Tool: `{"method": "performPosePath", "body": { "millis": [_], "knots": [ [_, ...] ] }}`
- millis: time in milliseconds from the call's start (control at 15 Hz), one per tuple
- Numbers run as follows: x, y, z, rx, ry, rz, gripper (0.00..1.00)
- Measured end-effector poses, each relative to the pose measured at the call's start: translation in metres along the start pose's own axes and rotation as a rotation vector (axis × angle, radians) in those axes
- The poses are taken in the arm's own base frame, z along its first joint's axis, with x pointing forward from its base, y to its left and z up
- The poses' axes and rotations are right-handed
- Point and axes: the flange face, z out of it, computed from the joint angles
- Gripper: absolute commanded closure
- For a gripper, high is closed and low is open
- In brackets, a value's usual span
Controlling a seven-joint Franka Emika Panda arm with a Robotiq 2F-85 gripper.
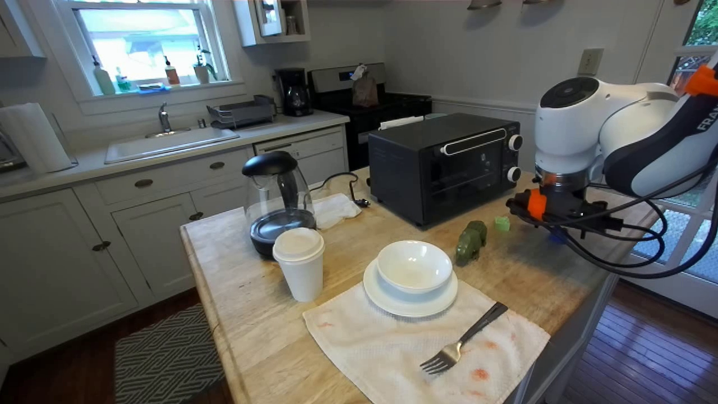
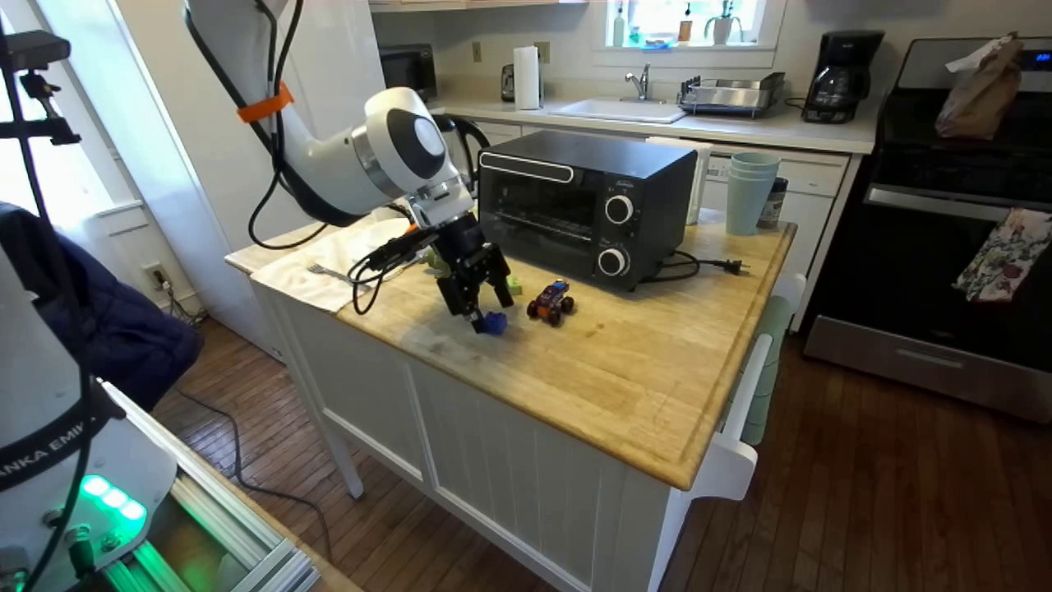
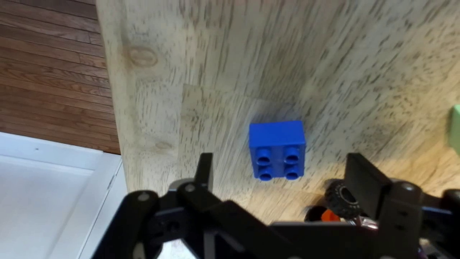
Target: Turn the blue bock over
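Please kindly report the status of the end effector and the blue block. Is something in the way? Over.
End effector open, nothing held. Blue block on tabletop, four studs showing in wrist view. Toy truck close by, possibly crowding the approach.

On the tabletop (image 1: 263,325), 1 white bowl (image 1: 414,268) sits on a plate (image 1: 410,308); 1 fork (image 1: 461,344) lies on a stained cloth (image 1: 376,348). A lidded cup (image 1: 301,269) stands beside a kettle (image 1: 279,207). Near the black toaster oven (image 1: 435,163) are a green animal figure (image 1: 471,242) and 1 toy truck (image 2: 551,302).
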Motion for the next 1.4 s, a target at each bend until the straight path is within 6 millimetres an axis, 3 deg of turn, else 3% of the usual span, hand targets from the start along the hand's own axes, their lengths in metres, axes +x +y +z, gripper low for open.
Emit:
{"method": "performPosePath", "body": {
  "millis": [267, 600, 1133, 1400],
  "knots": [
    [0.012, 0.002, -0.004, 0.012, -0.020, -0.041, 0.00],
    [0.048, 0.010, -0.012, 0.037, -0.052, -0.159, 0.00],
    [0.074, 0.026, -0.033, 0.120, -0.245, -0.332, 0.00],
    [0.096, 0.035, -0.045, 0.142, -0.331, -0.391, 0.00]
  ]
}}
